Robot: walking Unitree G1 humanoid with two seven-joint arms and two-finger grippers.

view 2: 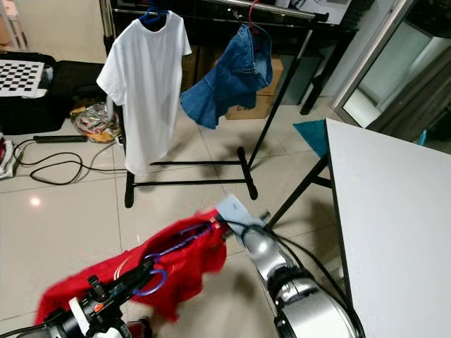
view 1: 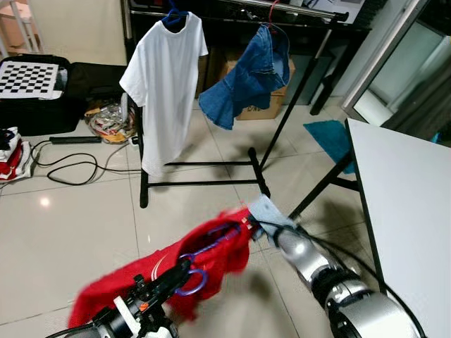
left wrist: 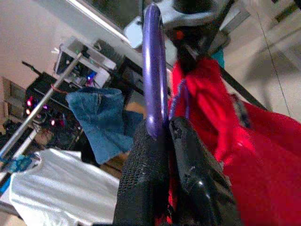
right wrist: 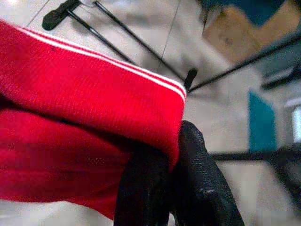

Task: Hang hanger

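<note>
Red shirt (view 1: 211, 264) on a purple hanger (view 1: 192, 276) is stretched between both grippers, low over the tile floor (view 1: 77, 232). Left gripper (left wrist: 162, 141) is pinched tight on the hanger's hook; right gripper (right wrist: 176, 155) is clamped on the shirt's edge, off to its right. Rack (view 1: 282, 105) with a white tee (view 1: 165, 84) and denim (view 1: 250, 77) stands well ahead of both.

Left gripper (view 1: 184, 270), right gripper (view 1: 248, 224): fingers clamped

a lived-in home room: clothes rack (view 1: 232, 14) with shirt (view 1: 163, 84), tiled floor (view 1: 63, 232), cardboard box (view 1: 257, 105), cables (view 1: 70, 165).
</note>
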